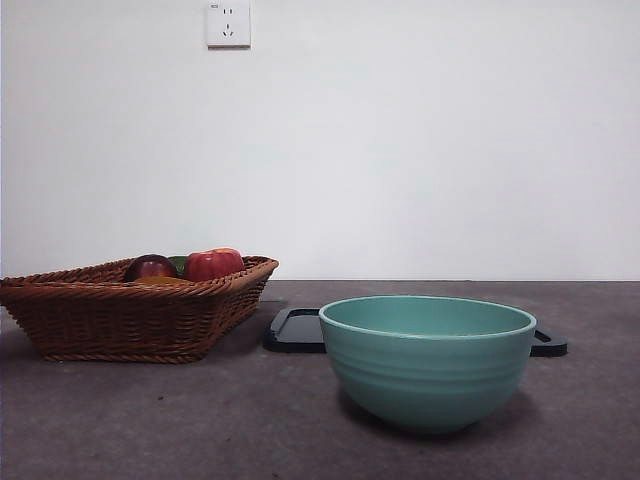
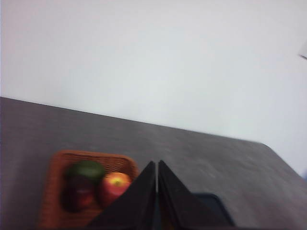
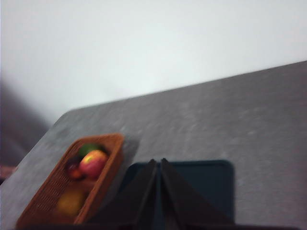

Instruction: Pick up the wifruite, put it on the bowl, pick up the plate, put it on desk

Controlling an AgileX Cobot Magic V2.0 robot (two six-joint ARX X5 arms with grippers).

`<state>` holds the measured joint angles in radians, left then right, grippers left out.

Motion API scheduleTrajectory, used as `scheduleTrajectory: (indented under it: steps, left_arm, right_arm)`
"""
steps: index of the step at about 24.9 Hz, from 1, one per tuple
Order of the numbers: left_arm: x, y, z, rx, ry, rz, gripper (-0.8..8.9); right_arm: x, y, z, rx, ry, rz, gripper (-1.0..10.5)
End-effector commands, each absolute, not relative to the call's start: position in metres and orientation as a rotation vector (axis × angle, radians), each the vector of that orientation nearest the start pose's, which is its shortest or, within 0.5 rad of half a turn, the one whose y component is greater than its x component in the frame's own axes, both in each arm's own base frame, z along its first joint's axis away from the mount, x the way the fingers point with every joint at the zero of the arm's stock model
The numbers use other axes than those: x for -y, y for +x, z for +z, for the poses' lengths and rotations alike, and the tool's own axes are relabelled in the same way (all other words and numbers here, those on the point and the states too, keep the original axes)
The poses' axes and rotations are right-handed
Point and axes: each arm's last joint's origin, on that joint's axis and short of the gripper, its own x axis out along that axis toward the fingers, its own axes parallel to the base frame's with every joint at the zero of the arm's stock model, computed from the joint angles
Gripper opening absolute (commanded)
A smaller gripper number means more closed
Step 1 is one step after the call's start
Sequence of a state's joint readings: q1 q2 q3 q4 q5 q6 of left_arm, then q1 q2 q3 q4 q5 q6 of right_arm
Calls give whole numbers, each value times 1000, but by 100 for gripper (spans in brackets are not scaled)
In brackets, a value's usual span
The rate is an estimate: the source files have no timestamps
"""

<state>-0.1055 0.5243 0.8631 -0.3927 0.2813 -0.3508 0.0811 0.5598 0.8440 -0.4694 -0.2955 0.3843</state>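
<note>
The wifruite (image 1: 160, 281) lies in a wicker basket (image 1: 120, 320) at the left, only its orange-brown top showing below a dark purple fruit (image 1: 150, 266) and a red apple (image 1: 213, 264). It also shows in the right wrist view (image 3: 71, 202). The teal bowl (image 1: 428, 360) stands empty on the desk (image 1: 150, 420), near and right of centre. A flat black plate (image 1: 295, 330) lies behind the bowl. My left gripper (image 2: 157, 164) and right gripper (image 3: 159, 162) are both shut and empty, high above the table. Neither shows in the front view.
The basket (image 2: 57, 191) also holds a green fruit (image 2: 86, 168) beside the apple (image 2: 114, 184). The black plate (image 3: 211, 182) lies right of the basket (image 3: 103, 158). A white wall with a socket (image 1: 228, 24) stands behind the table.
</note>
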Motion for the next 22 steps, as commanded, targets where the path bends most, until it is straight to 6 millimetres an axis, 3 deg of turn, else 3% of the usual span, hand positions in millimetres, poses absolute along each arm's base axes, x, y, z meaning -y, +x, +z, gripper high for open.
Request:
scheduleTrajectory:
  steps: [1,12,20,22]
  left_arm:
    - [22,102,386,-143,-349,-449,9]
    - [30,121,420,-328,-263,-619,9]
    - [38,131,395,-589,-244,-742,11]
    - [38,131,388,-662,-230,-742,77]
  right_arm:
    - [-24,113,367,-284,337,395,7]
    - [-43,137,387,-492,166,707,7]
    - [-47,139,380,-568,129,756,7]
    - [-47,139,379,-576,126,745,8]
